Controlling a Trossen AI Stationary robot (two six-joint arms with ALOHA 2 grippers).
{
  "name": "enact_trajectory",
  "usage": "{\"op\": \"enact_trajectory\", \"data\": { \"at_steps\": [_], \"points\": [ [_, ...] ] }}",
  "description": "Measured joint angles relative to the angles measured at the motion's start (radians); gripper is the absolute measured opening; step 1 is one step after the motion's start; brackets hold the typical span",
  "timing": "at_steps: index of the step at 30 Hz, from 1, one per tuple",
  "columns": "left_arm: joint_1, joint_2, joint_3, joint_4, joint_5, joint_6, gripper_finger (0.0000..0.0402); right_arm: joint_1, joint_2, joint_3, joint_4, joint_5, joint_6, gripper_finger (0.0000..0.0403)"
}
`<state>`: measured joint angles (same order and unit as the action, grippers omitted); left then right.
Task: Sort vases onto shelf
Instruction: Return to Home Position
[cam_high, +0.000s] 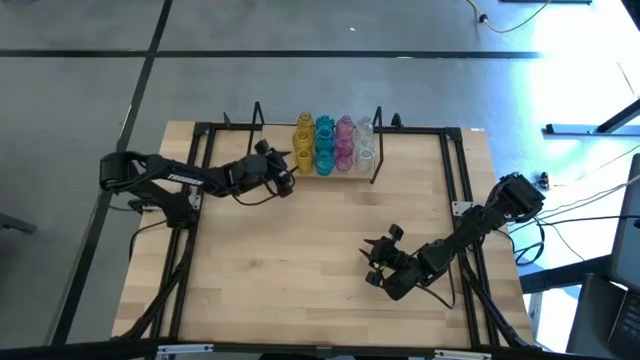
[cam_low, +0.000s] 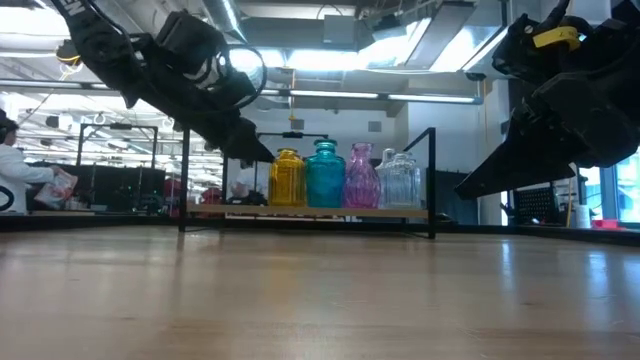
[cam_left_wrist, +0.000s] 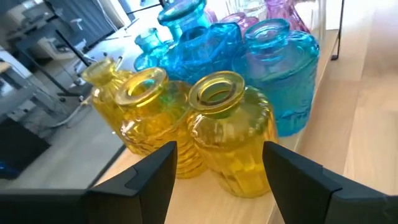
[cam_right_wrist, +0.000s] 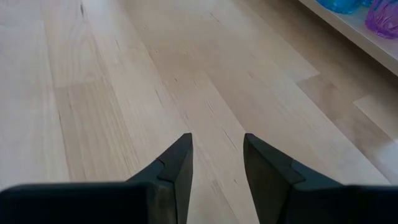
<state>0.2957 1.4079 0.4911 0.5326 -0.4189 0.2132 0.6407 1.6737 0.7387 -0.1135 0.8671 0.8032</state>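
All vases (cam_high: 333, 145) stand colour-grouped on the shelf (cam_high: 277, 130) from above; none sits on the table (cam_high: 300, 260). Level view agrees. Left gripper (cam_left_wrist: 219, 152), jaws apart and empty, faces the yellow vases (cam_left_wrist: 227, 124). Right gripper (cam_right_wrist: 217, 138), jaws likewise spread, overlooks bare wood. Sorting looks finished.

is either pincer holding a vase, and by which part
Nothing is held. The left pincer is open before the yellow vases; the right pincer is open above the table.
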Motion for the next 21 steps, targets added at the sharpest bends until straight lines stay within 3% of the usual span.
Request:
{"op": "enact_trajectory", "data": {
  "at_steps": [9, 13, 18, 21],
  "points": [
    [-0.133, -0.162, 0.000, -0.111, -0.113, 0.004, 0.0231, -0.005, 0.000, 0.000, 0.038, 0.010, -0.003, 0.0127],
    [-0.200, -0.246, 0.001, -0.196, -0.129, 0.007, 0.0231, -0.015, 0.000, 0.002, 0.069, 0.008, -0.101, 0.0127],
    [-0.259, -0.308, 0.001, -0.306, -0.126, -0.008, 0.0208, -0.057, -0.045, 0.016, 0.064, -0.102, -0.236, 0.0118],
    [-0.268, -0.324, -0.001, -0.316, -0.055, -0.025, 0.0176, -0.098, -0.099, 0.010, 0.059, -0.174, -0.329, 0.0093]
  ]
}}
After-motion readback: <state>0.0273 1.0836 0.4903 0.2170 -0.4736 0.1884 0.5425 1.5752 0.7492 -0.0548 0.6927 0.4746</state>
